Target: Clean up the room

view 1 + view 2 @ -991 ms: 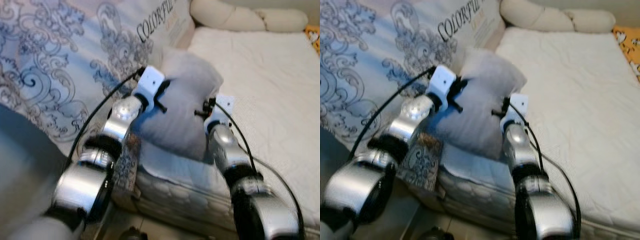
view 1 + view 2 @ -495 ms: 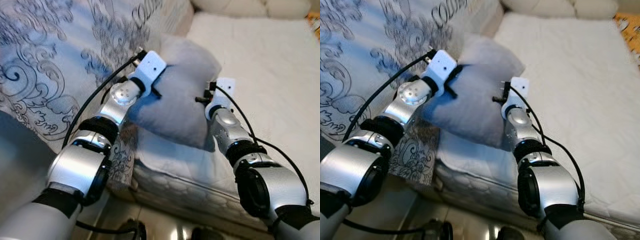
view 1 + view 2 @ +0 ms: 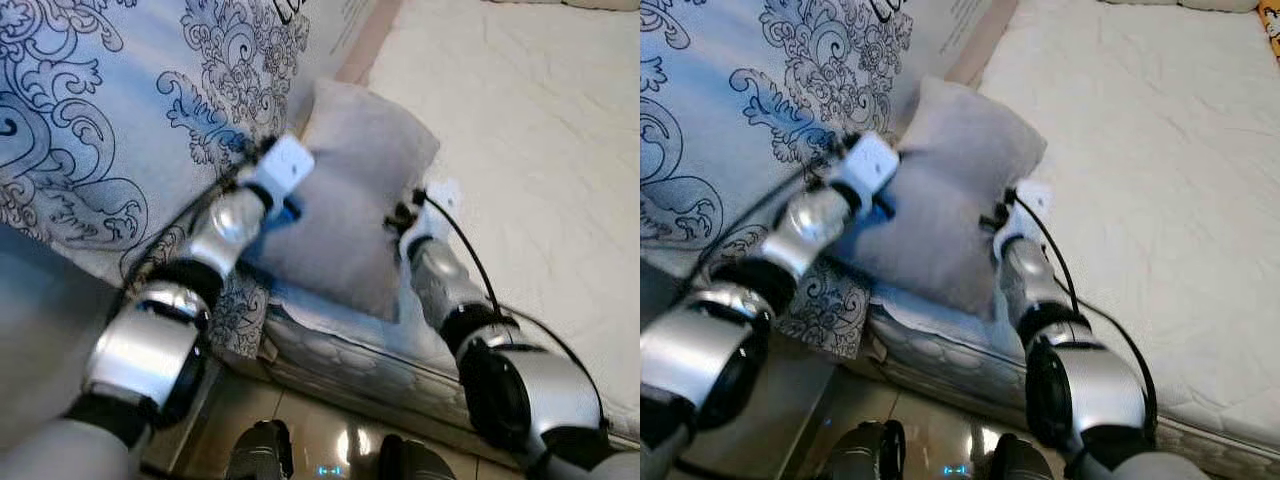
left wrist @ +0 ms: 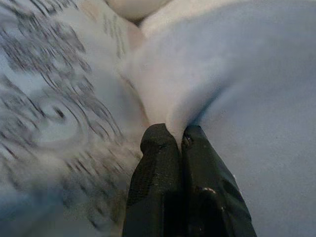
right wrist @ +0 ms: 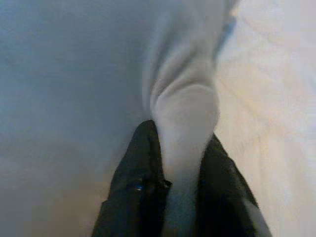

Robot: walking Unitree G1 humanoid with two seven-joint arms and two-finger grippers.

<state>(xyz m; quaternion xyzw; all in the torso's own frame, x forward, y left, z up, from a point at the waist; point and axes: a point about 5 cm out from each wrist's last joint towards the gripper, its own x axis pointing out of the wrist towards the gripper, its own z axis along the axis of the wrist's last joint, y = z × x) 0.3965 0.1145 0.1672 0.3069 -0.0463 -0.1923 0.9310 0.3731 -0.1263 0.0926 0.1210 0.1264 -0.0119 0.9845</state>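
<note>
A pale grey pillow [image 3: 355,195] lies at the near left corner of the white mattress [image 3: 520,130], against a patterned upright mattress. My left gripper [image 3: 287,205] is at the pillow's left edge, and in the left wrist view its fingers [image 4: 158,163] pinch a fold of the pillow [image 4: 237,79]. My right gripper [image 3: 405,213] is at the pillow's right edge. In the right wrist view its fingers [image 5: 143,168] squeeze a bunched ridge of the pillow [image 5: 185,113].
A tall mattress in blue-and-white scroll wrapping [image 3: 120,110] leans along the bed's left side. The quilted bed edge [image 3: 350,360] runs below the pillow. Glossy tiled floor [image 3: 330,445] and my feet [image 3: 258,455] lie beneath. The bed's white surface stretches to the right.
The pillow has come down onto the bed's corner with both grippers still holding it. The camera has tilted downward, bringing the floor and my feet into view.
</note>
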